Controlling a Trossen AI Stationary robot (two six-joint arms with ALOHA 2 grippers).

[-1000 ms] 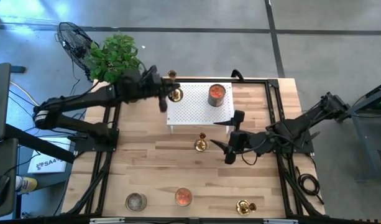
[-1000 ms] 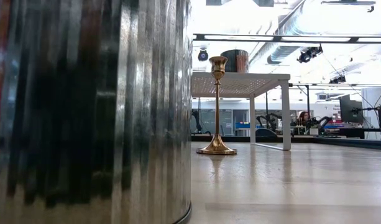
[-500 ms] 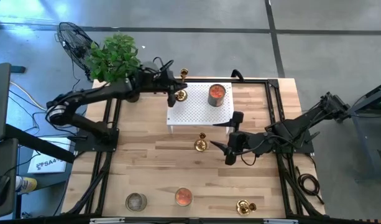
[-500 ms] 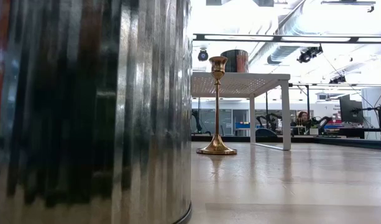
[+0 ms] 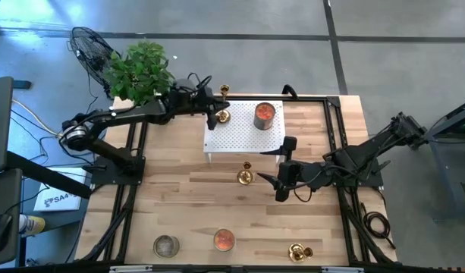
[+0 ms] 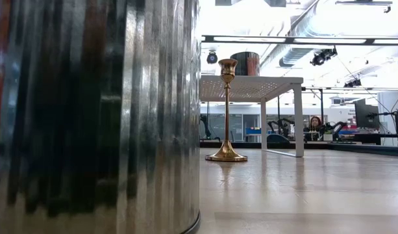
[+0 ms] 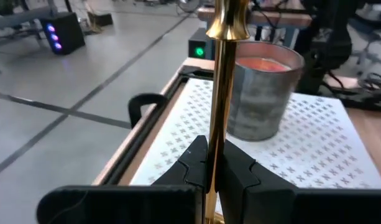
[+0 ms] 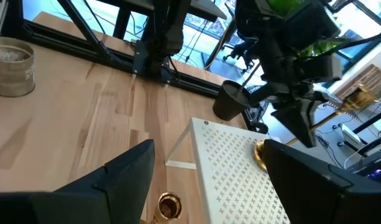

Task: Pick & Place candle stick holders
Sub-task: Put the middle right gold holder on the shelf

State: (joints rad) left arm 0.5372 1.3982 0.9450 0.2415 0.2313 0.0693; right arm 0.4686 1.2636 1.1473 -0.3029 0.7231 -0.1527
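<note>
Tall brass candlestick (image 7: 222,93) is sitting pinched at its stem between the left gripper (image 7: 213,163) fingers, jaws closed tight on it, base hanging just over the white perforated stand (image 5: 243,136) at its far-left corner, tilted w/ cup end poking past the edge. Tin candle (image 5: 264,114) is standing on same stand, near it. Second candlestick (image 5: 245,175) is standing upright on wood table (image 5: 186,205) just in front of stand. Third one (image 5: 298,251) is standing near front edge. Right gripper (image 5: 275,168) is waiting beside 2nd candlestick, jaws spread wide, holding nothing.
</note>
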